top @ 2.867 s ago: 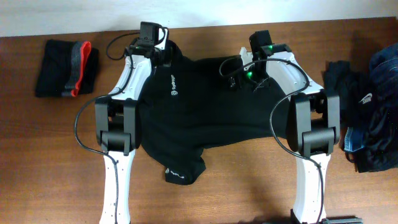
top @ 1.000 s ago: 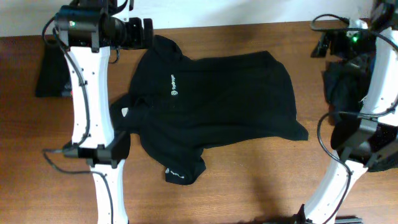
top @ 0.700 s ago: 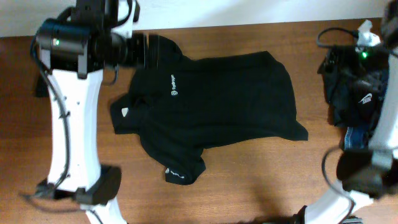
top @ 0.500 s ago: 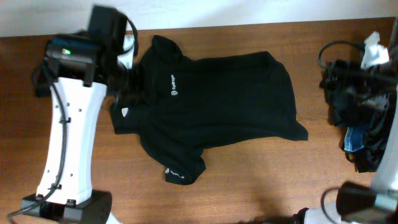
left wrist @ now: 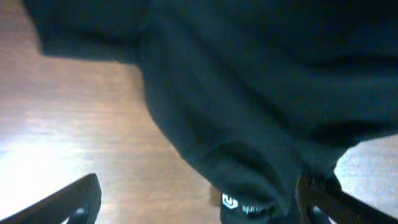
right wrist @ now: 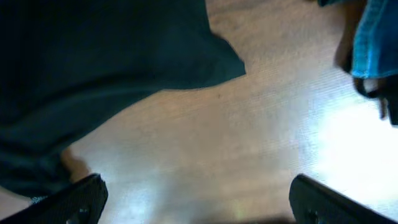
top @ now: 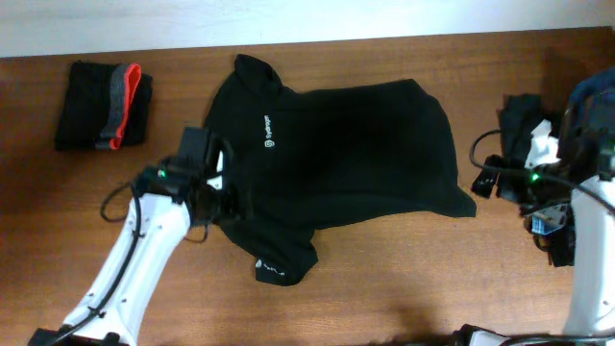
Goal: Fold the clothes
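one black shirt (top: 356,154) (white chest logo (top: 270,144))

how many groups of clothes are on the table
3: a black shirt spread out in the middle, a folded bundle at the far-left corner, and a heap at the right edge, which may hide several pieces.

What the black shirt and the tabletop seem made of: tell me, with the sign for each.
The black shirt: soft matte fabric, probably knit; it lies limp with folds. The tabletop: wood or wood-look laminate, slightly glossy; brown grain, glare patches.
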`<state>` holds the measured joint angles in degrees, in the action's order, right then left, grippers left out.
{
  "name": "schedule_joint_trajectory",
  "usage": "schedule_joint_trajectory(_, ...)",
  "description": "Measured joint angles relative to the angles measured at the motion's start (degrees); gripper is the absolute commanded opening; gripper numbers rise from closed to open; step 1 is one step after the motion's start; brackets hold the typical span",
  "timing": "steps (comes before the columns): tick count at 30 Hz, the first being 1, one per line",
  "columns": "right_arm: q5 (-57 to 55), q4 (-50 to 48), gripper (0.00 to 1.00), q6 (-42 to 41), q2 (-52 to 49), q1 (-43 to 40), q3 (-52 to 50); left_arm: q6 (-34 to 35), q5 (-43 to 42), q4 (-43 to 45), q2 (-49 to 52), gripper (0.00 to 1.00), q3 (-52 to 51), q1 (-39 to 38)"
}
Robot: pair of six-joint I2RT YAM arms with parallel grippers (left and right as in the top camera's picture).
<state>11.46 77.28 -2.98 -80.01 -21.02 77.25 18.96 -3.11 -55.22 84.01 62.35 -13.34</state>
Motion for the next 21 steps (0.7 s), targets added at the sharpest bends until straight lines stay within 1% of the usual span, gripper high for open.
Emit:
schedule_joint_trajectory(6,1.62,-9.60,0.99,-0.37,0.02,-0.02,-10.62,2.14,-1.44,5.44,-0.22,0.99,-7.17,-0.24)
schedule_joint_trajectory(11,3.63,-18.01,0.99,-2.97,0.02,-0.02,-17.46,4.37,-1.66,10.80,-0.22,0.99,-11.19,-1.62)
schedule_joint_trajectory(18,4.46,-23.21,0.99,-5.57,-0.26,-0.02,-22.67,6.27,-2.05,17.44,-0.24,0.99,-15.76,-3.54)
schedule_joint_trajectory(21,4.66,-24.20,0.99,-6.03,-1.55,-0.02,-22.91,6.71,-2.14,18.21,-0.24,0.99,-16.72,-3.96)
